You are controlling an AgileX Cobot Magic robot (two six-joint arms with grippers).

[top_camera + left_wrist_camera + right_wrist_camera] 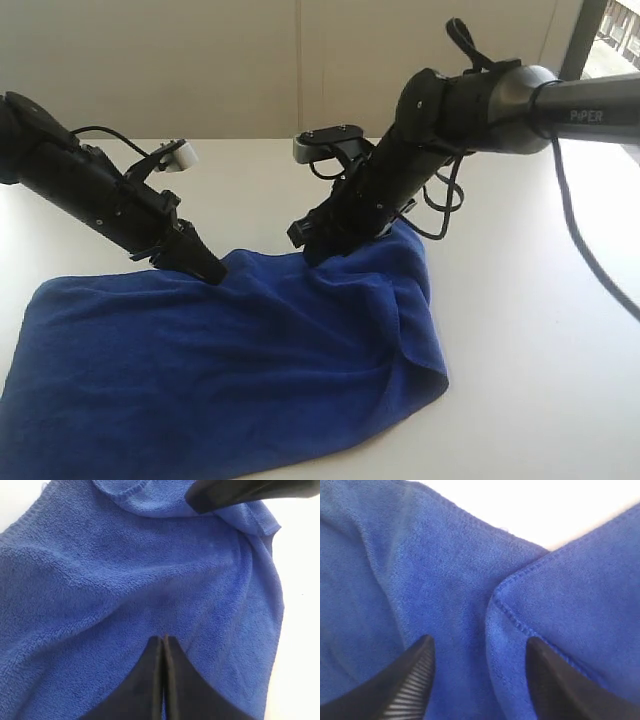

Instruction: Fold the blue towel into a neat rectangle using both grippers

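I see my left gripper (pixel 207 267) angled down from the left, its fingers (pixel 150 680) pressed together. My right gripper (pixel 318 248) slants down from the upper right, fingers (pixel 410 680) spread wide apart. Both arms lean inward

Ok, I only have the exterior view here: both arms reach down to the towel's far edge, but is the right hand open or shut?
Observer: Open. The right wrist view shows the right hand with fingers wide apart, straddling a stitched hem of the blue towel.
Reviewer: And the left?
Observer: The left hand is shut, fingers pressed together; no cloth shows between them.
Reviewer: Any fold there?
Observer: The left wrist view shows a small flap of hem turned over beside the right hand's tip.
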